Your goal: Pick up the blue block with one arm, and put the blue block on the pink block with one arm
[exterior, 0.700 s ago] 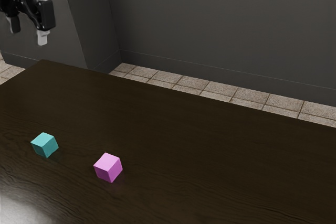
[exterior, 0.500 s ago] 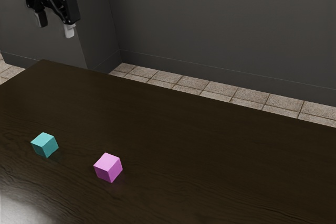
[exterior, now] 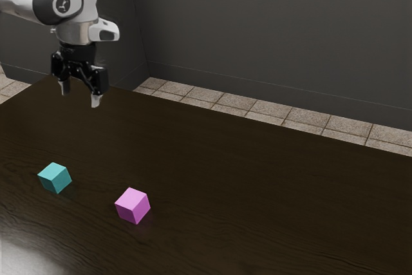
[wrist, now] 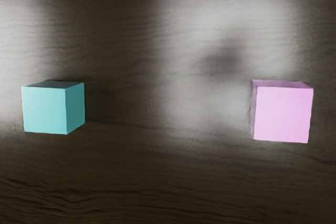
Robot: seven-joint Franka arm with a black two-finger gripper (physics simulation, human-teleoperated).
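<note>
The end effector (exterior: 80, 93), fingers spread and empty, is hovering well above the dark surface (exterior: 257, 178), where the blue block (exterior: 55, 177) is resting far below it, slightly toward the exterior view's left, with the pink block (exterior: 132, 205) lying near the blue one, not touching.

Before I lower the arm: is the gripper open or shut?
Open: the gripper holds its fingers apart, with nothing between them.
</note>
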